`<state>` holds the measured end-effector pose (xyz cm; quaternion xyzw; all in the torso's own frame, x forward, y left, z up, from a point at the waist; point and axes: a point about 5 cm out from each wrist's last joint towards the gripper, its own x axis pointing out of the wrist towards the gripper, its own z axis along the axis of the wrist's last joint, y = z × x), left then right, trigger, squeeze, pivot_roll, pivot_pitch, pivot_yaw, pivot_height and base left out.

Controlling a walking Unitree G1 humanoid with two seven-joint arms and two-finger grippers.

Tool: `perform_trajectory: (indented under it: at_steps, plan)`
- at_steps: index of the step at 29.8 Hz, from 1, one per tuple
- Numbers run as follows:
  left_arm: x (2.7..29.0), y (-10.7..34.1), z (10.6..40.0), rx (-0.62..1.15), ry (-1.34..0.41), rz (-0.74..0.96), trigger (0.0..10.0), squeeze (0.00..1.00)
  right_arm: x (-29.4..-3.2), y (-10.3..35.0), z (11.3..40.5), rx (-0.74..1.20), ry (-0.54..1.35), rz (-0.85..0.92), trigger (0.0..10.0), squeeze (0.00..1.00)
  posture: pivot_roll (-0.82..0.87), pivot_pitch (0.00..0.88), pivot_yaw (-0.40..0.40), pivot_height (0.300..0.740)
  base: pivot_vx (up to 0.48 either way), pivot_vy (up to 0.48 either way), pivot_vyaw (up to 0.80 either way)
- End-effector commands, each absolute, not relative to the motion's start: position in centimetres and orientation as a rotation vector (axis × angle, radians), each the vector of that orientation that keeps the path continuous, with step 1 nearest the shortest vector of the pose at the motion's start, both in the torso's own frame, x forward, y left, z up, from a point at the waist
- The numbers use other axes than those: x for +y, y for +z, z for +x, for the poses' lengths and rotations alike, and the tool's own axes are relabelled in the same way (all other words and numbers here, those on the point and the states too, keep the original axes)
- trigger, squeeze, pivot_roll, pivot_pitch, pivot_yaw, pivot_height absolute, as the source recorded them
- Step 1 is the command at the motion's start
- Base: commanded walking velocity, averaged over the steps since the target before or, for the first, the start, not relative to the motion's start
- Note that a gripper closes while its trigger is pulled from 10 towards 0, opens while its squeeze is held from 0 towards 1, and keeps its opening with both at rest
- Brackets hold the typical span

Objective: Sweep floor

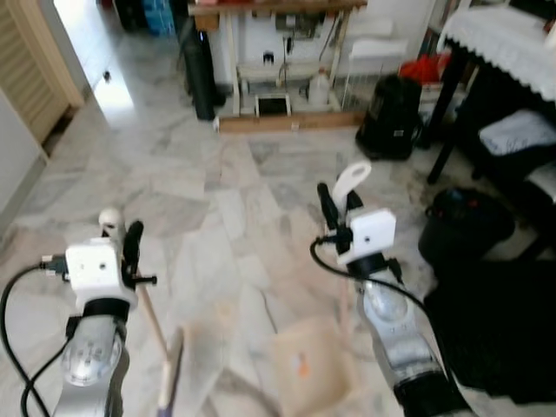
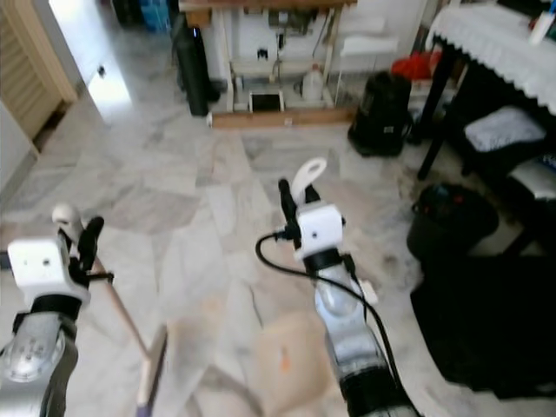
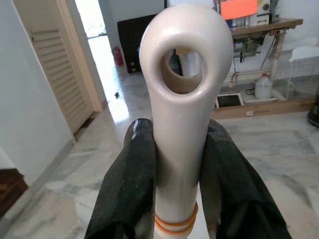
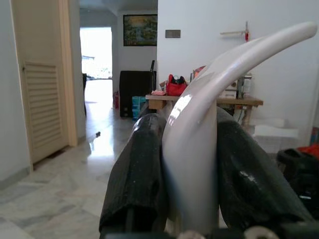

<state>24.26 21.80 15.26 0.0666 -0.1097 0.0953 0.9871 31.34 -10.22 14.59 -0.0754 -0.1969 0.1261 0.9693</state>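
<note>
From the head views, the robot stands on a pale marble floor (image 1: 217, 217). The left gripper (image 1: 122, 243) holds the top of a broom handle (image 1: 152, 321), a slim beige stick that slants down to the broom head (image 1: 171, 369) near the robot's feet. The right gripper (image 1: 339, 208) holds a dustpan handle (image 1: 351, 180), whose pale looped end rises above the fingers; its shaft drops to the beige dustpan (image 1: 313, 365) lying flat on the floor, with an orange mark on its pan. To the right sits a black bin (image 1: 465, 228) beside a dark bench with a white lace cloth (image 1: 504, 39). Ahead stand a black bag (image 1: 391, 117) and a work bench (image 1: 278, 52) with clutter beneath it.

The left wrist view adds the close detail. The two black fingers (image 3: 127, 184) are clamped on the glossy cream handle tip (image 3: 184, 84) from both sides; it ends in a rounded eye with a hole through it, and orange bands ring the shaft just below. A louvred door (image 3: 62, 79) stands behind.

The right wrist view shows the other pair of fingers (image 4: 137, 174) pressed against the curved white dustpan handle, which arcs up and away. Beyond it a bright hallway holds a framed picture (image 4: 139, 30).
</note>
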Motion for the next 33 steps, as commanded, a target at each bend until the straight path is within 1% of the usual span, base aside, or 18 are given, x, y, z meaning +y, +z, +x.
perform_trajectory:
  at_steps: [1, 20, 23, 33]
  plan:
    - [21.50, 16.23, 24.15, -0.272, 0.181, 0.136, 10.0, 0.00, -10.76, 15.35, 31.42, -0.429, 0.242, -0.175, 10.0, 0.00, 0.02, 0.061, 0.053, 0.740, 0.394, 0.000, 0.00]
    - [21.41, 16.20, 24.19, -0.272, 0.181, 0.131, 10.0, 0.00, -11.08, 15.20, 31.63, -0.408, 0.230, -0.166, 10.0, 0.00, 0.02, 0.066, 0.051, 0.740, 0.395, 0.000, 0.00]
    - [21.43, 16.16, 24.15, -0.272, 0.183, 0.127, 10.0, 0.00, -11.13, 15.08, 31.73, -0.395, 0.226, -0.165, 10.0, 0.00, 0.02, 0.066, 0.051, 0.740, 0.000, 0.000, 0.00]
    - [21.13, 16.03, 24.19, -0.270, 0.163, 0.110, 10.0, 0.00, -11.39, 14.84, 31.93, -0.368, 0.212, -0.171, 10.0, 0.00, 0.02, 0.066, 0.050, 0.740, 0.000, 0.000, -0.75]
